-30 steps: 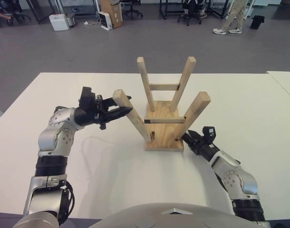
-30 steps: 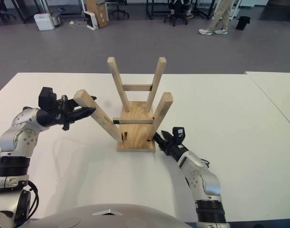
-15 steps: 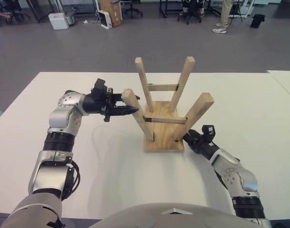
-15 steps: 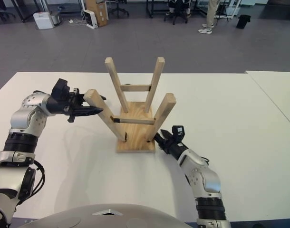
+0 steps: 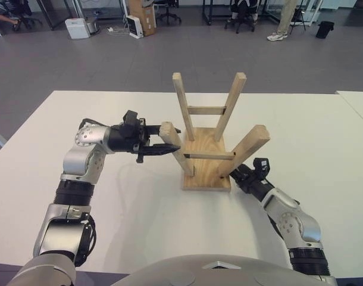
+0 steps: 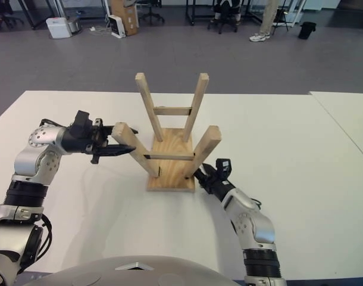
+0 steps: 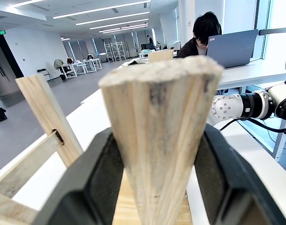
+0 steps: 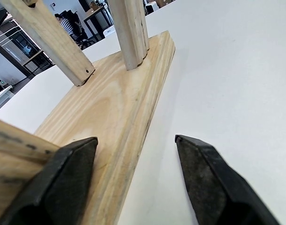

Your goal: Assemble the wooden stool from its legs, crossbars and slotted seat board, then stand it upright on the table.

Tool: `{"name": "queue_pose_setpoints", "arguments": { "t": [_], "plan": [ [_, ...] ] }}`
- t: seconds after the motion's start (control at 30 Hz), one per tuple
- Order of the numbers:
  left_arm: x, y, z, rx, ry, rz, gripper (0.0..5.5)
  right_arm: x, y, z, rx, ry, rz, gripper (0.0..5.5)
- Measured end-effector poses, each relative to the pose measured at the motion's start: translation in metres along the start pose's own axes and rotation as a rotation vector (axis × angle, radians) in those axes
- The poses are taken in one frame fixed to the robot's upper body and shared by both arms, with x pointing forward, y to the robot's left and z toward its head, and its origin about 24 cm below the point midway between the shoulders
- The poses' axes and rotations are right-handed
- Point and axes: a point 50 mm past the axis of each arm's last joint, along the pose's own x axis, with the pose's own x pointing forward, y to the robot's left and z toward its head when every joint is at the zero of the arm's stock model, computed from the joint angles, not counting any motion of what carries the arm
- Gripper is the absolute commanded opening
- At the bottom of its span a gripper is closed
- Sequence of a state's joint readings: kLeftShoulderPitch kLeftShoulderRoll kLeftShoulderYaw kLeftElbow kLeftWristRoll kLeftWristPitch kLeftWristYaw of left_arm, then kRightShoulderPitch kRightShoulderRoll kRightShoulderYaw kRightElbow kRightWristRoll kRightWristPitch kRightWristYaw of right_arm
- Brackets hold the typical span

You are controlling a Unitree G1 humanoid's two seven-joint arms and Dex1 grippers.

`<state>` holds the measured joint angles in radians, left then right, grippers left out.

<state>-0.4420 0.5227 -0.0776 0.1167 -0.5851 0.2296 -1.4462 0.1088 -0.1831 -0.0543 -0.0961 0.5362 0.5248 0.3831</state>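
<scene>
Stool sits upside down near the middle of the white bench, its seat board flat on the surface and four legs pointing up. The left tool is clamped on the top end of the near-left leg. In the left wrist view both black fingers press against opposite sides of the wood. A thin crossbar joins this leg to the near-right leg, and a second crossbar joins the two far legs. The right tool is low at the board's near-right corner with its fingers spread wide. One finger is over the board beside the leg's base, the other over bare bench. I cannot tell whether it touches the wood.
</scene>
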Motion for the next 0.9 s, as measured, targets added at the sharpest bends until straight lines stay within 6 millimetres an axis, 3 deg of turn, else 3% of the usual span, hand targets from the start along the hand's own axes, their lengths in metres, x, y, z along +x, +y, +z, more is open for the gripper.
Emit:
{"name": "queue_pose_setpoints", "arguments": {
  "t": [0.2, 0.37, 0.67, 0.73, 0.9],
  "plan": [
    [0.005, 0.005, 0.007, 0.002, 0.084, -0.012, 2.03, -0.001, -0.001, 0.001, -0.005, -0.009, -0.010, 3.11],
    [0.007, -0.001, 0.007, 0.036, 0.095, 0.031, 2.03, -0.002, -0.002, 0.001, -0.008, -0.014, -0.016, 3.11],
    [0.029, -0.013, 0.008, -0.001, 0.097, 0.111, 2.03, -0.006, -0.011, 0.006, -0.028, -0.035, -0.073, 3.11],
    [0.033, -0.016, 0.010, -0.017, 0.114, 0.122, 2.47, -0.007, -0.013, 0.007, -0.031, -0.037, -0.081, 3.11],
    [0.044, -0.048, -0.060, -0.408, 0.377, 0.129, 3.54, -0.003, -0.007, 0.004, -0.029, -0.009, -0.031, 3.11]
  ]
}}
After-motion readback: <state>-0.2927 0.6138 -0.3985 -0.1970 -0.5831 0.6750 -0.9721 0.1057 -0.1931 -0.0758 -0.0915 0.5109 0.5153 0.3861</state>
